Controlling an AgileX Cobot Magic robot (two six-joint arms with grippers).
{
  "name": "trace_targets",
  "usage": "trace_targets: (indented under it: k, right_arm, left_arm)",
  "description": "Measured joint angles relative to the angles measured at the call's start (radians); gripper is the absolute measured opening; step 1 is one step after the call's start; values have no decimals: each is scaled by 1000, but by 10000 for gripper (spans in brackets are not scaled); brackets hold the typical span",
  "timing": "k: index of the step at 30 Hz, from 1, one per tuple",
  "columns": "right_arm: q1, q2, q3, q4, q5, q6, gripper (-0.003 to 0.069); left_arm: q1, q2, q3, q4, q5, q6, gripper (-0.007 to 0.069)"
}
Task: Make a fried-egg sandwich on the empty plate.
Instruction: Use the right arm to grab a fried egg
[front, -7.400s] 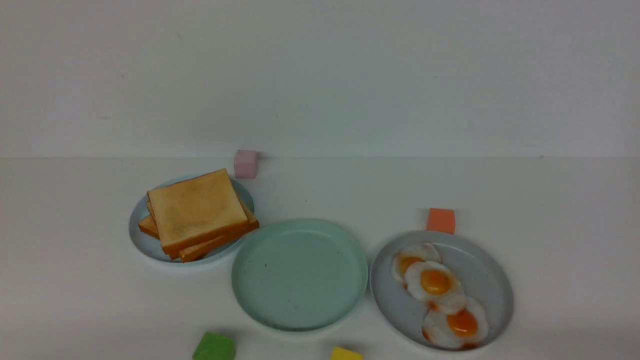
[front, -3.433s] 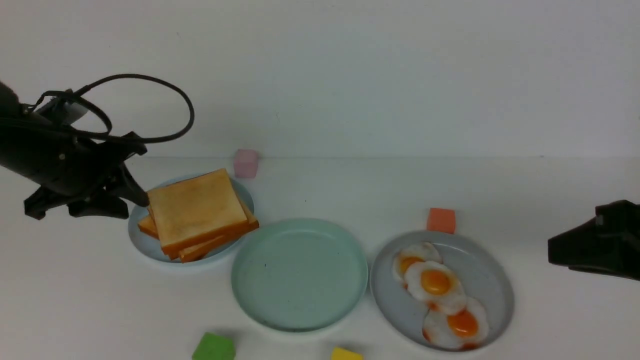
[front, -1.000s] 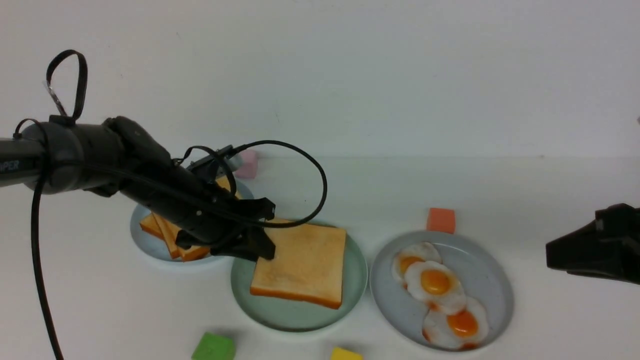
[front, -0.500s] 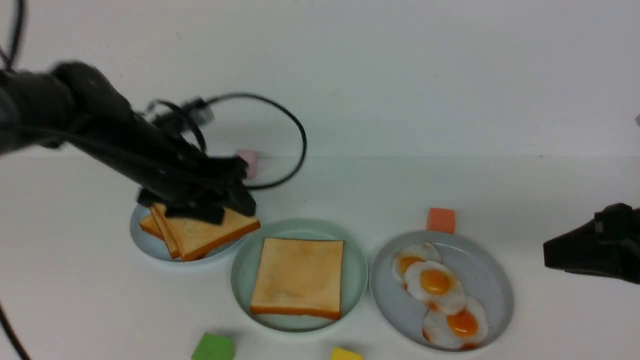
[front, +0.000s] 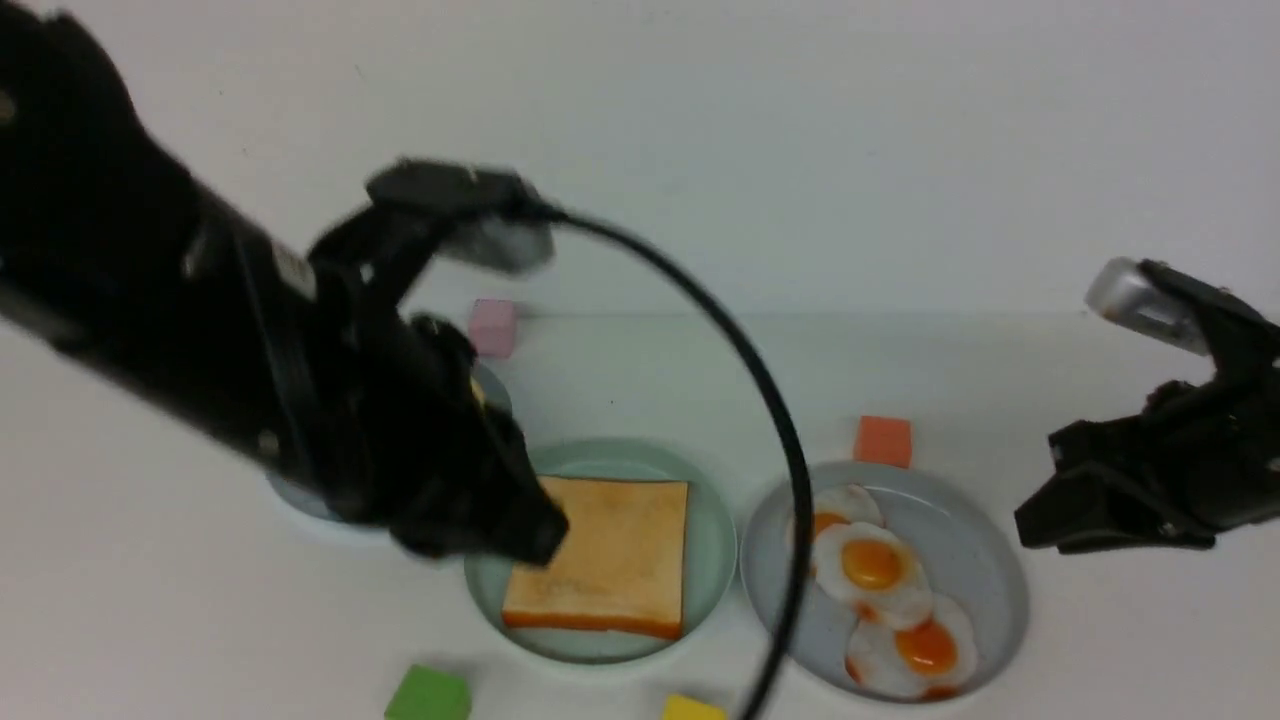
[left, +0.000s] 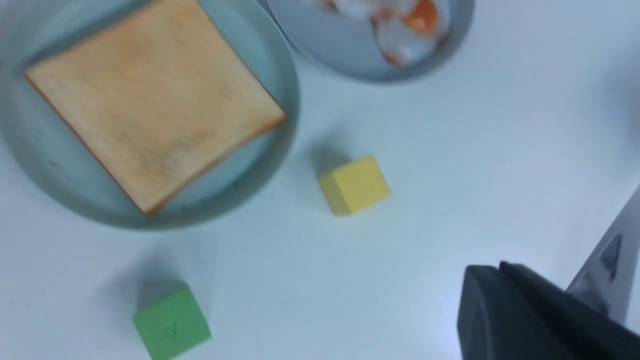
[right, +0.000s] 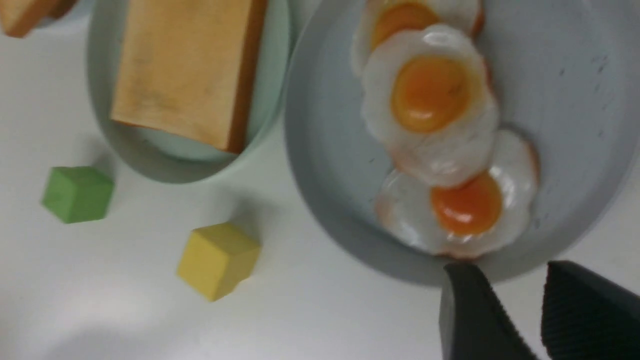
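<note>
Fried-egg sandwich (front: 610, 555): one square golden-brown toast slice (left: 150, 105) laid on round mint-green plate (front: 712, 540). White fried egg (front: 872, 568) judged limp, slippery; to be pinched at edge. Left gripper (front: 505, 525) pressed together; right gripper (right: 510, 285) spread.

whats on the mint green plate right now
One toast slice lies flat on the mint-green plate, with no egg on it. The left arm covers the plate's left edge in the front view.

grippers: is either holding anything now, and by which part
Nothing is held. The left gripper is shut on nothing, the toast slice lying free on the mint-green plate. The right gripper stands open near the fried eggs.
</note>
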Motion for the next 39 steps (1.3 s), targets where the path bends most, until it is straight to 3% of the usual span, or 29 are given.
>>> trace_targets:
  k: [6, 14, 32, 36, 39]
  right_arm:
    - [0, 161, -29, 126, -8, -149, 248]
    - [0, 309, -146, 148, 3, -167, 300]
    - [0, 546, -256, 228, 5, -221, 300]
    - [0, 555, -257, 244, 7, -239, 269]
    - [0, 555, -257, 250, 12, -246, 183]
  left_arm:
    - [-103, -123, 175, 90, -154, -107, -13]
    - [-104, -146, 228, 97, -188, -119, -13]
    - [-104, -146, 228, 97, -195, -127, -13]
    - [-104, -146, 228, 97, -195, -127, -13]
    - [-104, -146, 228, 97, -195, -129, -13]
